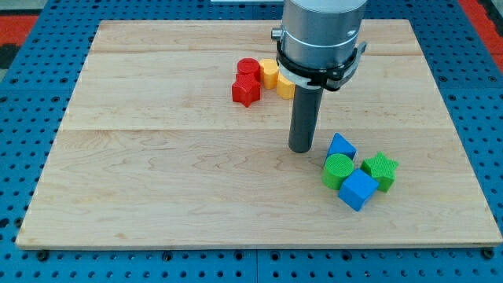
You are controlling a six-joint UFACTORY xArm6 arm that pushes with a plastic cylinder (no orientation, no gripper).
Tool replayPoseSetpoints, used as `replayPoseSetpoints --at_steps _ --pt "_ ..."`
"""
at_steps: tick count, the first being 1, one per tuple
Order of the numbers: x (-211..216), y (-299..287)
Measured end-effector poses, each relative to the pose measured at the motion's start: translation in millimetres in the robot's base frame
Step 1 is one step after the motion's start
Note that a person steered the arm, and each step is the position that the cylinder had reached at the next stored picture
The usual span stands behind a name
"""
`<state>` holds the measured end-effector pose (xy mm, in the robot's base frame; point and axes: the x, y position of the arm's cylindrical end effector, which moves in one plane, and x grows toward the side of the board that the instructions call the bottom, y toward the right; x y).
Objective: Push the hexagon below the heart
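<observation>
My tip point(299, 149) rests on the wooden board point(157, 181), just left of the blue triangle point(341, 146). At the view's top centre a yellow heart-like block point(268, 73) sits between a red cylinder point(248, 67) and a second yellow block point(284, 86). The arm partly hides that second block, which may be the hexagon. A red angular block point(246, 91) lies just below the red cylinder and touches it. My tip is well below this cluster and to its right.
Right of my tip is a tight cluster: the blue triangle, a green cylinder point(338, 170), a blue cube point(357, 189) and a green star point(382, 170). The board's edges border a blue perforated table point(23, 118).
</observation>
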<state>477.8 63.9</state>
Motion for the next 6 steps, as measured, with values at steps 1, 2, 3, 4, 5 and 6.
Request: replayPoseSetpoints --at_steps 1,2,3,4,5,6 --pt "0 0" --pt "0 -1" --pt "0 -1" --pt "-14 -15" --pt "-46 -17" --pt "-61 -18"
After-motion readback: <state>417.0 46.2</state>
